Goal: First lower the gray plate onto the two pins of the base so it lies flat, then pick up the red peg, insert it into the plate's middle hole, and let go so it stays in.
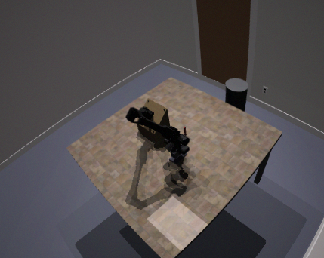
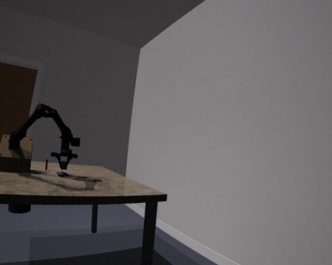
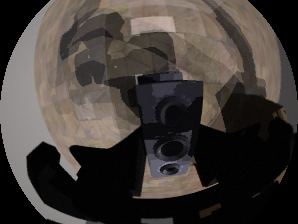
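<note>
My gripper (image 2: pixel 63 166) (image 3: pixel 165 124) is shut on the gray plate (image 3: pixel 172 132), which shows its three round holes between the fingers in the wrist view. The base (image 3: pixel 173 76) (image 2: pixel 61 173) lies on the table under the plate, and only its far end shows past the plate in the wrist view. The plate is held a little above the base; the pins are hidden. In the top view the arm covers most of the plate and base. The red peg (image 1: pixel 185 130) (image 2: pixel 46 164) stands upright, apart from the gripper, towards the arm's mount.
The arm's box-shaped mount (image 1: pixel 161 109) (image 2: pixel 13 164) stands on the table (image 1: pixel 223 151) (image 2: pixel 132 189) behind the gripper. A dark round bin (image 1: pixel 236 96) stands on the floor beyond the table's edge. The arm casts shadows across the table.
</note>
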Tool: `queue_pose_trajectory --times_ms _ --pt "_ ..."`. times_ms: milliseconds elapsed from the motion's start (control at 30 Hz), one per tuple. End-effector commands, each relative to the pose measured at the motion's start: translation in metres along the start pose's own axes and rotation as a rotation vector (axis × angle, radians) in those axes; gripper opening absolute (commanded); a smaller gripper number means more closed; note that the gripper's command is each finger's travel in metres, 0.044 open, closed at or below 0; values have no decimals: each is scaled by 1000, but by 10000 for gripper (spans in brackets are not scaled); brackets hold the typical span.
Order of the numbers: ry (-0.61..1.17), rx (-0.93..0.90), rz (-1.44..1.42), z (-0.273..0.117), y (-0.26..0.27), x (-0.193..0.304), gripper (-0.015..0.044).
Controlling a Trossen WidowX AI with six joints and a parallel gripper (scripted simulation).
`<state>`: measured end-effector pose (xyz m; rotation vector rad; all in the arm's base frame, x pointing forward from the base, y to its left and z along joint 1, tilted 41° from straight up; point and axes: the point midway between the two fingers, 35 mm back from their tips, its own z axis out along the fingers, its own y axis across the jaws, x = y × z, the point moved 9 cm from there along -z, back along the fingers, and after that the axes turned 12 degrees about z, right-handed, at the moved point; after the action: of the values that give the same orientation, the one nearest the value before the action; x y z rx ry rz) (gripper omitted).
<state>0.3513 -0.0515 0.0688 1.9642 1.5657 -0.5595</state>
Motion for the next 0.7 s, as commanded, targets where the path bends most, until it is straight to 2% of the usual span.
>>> queue_pose_trajectory --times_ms 0,667 --pt "-6 8 -7 7 -2 0 0" --pt "-7 8 -7 31 -2 0 0"
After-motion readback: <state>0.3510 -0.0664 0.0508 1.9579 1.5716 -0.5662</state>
